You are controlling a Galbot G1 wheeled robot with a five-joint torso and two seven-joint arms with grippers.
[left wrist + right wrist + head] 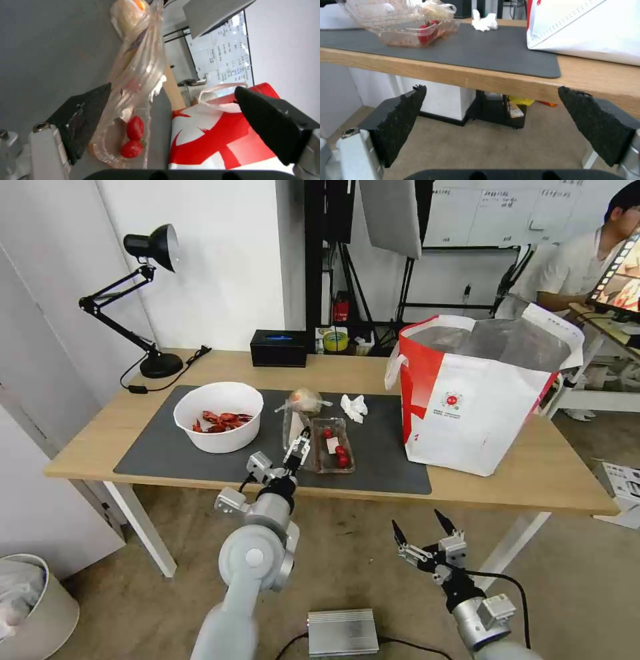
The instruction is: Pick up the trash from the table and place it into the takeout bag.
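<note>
A clear hinged tray [331,445] with small red tomatoes lies on the dark mat, its lid [292,425] standing up on the left side. My left gripper [298,445] is open at that lid. In the left wrist view the plastic lid [133,82] lies against one finger [83,117] and the tomatoes [133,137] sit between the jaws. Behind the tray are the knotted bag [305,399] and the crumpled tissue [353,407]. The white bowl [219,417] of crayfish shells stands left. The takeout bag [480,393] stands open at the right. My right gripper [417,518] hangs open below the table edge.
The table [567,480] carries a black desk lamp [150,300] at the back left and a black box [279,347] at the back. A white bin [30,607] stands on the floor at left, a silver box [343,632] on the floor between my arms.
</note>
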